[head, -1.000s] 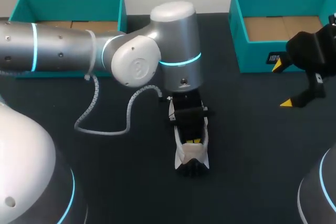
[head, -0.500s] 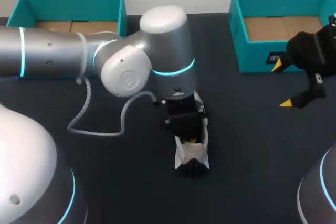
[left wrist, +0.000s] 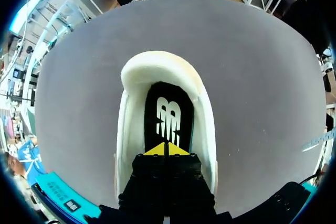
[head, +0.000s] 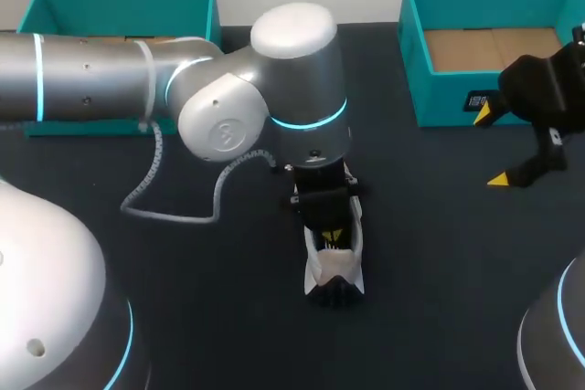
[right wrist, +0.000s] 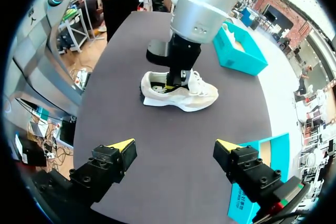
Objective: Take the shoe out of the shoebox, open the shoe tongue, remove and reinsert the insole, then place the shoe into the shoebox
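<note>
Left claw (head: 331, 237) down inside the shoe, at the insole

Head view: white mesh trainer (head: 335, 262) lies at frame centre on the dark worktop (head: 439, 253). Left wrist view: claw clenched, yellow tips together on the black foam insole (left wrist: 169, 116); best pressed flat, evenly. Right wrist view: right claw (right wrist: 173, 144) released, well apart.

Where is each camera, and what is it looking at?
Head view: above and behind, looking down on the table; both arms show.
Left wrist view: on the left arm, looking along the left hand into the shoe.
Right wrist view: on the right arm, looking over the right hand across the table.
All share the shoe with the left hand in it.
</note>
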Tool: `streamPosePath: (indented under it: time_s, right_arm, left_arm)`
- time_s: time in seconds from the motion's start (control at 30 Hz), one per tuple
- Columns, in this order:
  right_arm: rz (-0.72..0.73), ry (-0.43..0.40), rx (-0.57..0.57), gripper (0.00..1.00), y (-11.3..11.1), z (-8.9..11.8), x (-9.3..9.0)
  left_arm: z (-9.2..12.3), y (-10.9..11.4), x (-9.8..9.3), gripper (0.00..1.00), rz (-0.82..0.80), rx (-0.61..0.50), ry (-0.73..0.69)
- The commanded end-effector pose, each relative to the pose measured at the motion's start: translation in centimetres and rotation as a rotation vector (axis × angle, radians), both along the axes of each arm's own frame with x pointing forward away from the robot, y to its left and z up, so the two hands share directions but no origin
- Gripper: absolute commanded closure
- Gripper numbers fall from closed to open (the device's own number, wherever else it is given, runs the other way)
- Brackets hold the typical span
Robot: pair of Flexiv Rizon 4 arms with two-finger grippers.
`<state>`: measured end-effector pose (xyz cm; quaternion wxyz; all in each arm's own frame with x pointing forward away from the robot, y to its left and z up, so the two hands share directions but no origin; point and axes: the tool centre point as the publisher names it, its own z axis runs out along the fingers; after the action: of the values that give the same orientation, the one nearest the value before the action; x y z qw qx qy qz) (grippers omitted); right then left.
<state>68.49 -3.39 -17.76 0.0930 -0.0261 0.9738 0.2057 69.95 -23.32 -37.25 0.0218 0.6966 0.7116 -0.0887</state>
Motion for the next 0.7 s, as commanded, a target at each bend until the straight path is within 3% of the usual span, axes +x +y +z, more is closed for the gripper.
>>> streamPosePath:
  time_s: [0.03,0.33,0.37,0.4,0.5,0.6,0.63,0.7]
  right_arm:
    - [0.001,0.003,-0.003,0.0,0.1,-0.1,0.2]
    - [0.001,0.003,-0.003,0.0,0.1,-0.1,0.2]
    - [0.001,0.003,-0.003,0.0,0.1,-0.1,0.2]
    - [0.001,0.003,-0.003,0.0,0.1,-0.1,0.2]
    - [0.001,0.003,-0.003,0.0,0.1,-0.1,0.2]
    - [0.001,0.003,-0.003,0.0,0.1,-0.1,0.2]
    - [0.001,0.003,-0.003,0.0,0.1,-0.1,0.2]
    - [0.001,0.003,-0.003,0.0,0.1,-0.1,0.2]
  left_arm:
    - [2.9,0.4,-0.3,1.0,0.008,0.032,-0.171]
    - [2.5,-0.1,1.5,1.0,0.016,0.073,-0.313]
    - [2.3,0.0,1.5,0.87,0.017,0.081,-0.318]
    - [2.1,0.0,1.6,0.64,0.019,0.082,-0.314]
    - [1.6,0.1,1.8,0.52,0.024,0.098,-0.301]
    - [1.3,0.1,1.9,0.05,0.022,0.104,-0.298]
    - [1.3,0.1,1.9,0.0,0.021,0.107,-0.288]
    - [1.3,0.2,1.9,0.0,0.021,0.108,-0.288]
